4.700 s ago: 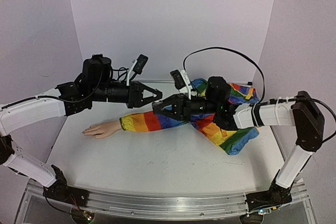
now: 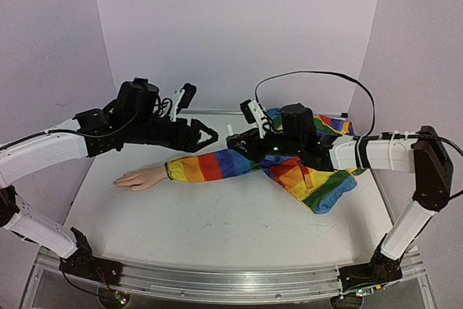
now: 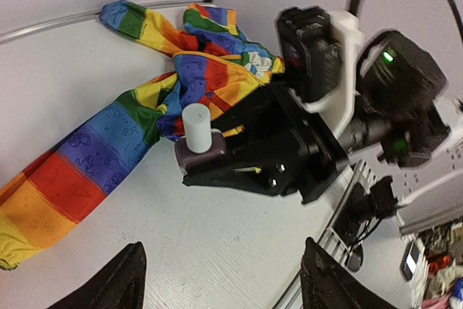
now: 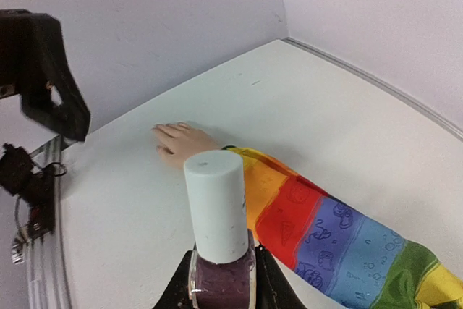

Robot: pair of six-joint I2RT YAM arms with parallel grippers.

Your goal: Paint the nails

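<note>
The nails (image 2: 118,181) sit at the fingertips of the mannequin hand (image 2: 139,176). They are too small for us to tell any colour on them. The hand lies flat on the white table (image 2: 217,236), left of centre, with its fingers pointing left. Its wrist runs into the rainbow sleeve (image 2: 217,166), which stretches right across the table and ends in bunched cloth near the back right.

The right gripper (image 2: 233,144) hangs above the sleeve's middle, well apart from the hand. Its fingers are clamped on the polish bottle (image 4: 221,274). The bottle is upright, with a dark purple body and its pale cap (image 4: 215,204) on. In the right wrist view we see the mannequin hand beyond the cap, down on the table.

The left gripper (image 2: 212,136) faces the right gripper from the left, just beside the bottle but not touching it. Its jaws stand apart with nothing between them. In the left wrist view we see both dark fingertips (image 3: 108,284) spread wide at the bottom edge. The capped bottle shows ahead of them in the other gripper's hold. The left gripper is also raised off the table, above the sleeve's cuff end.
</note>
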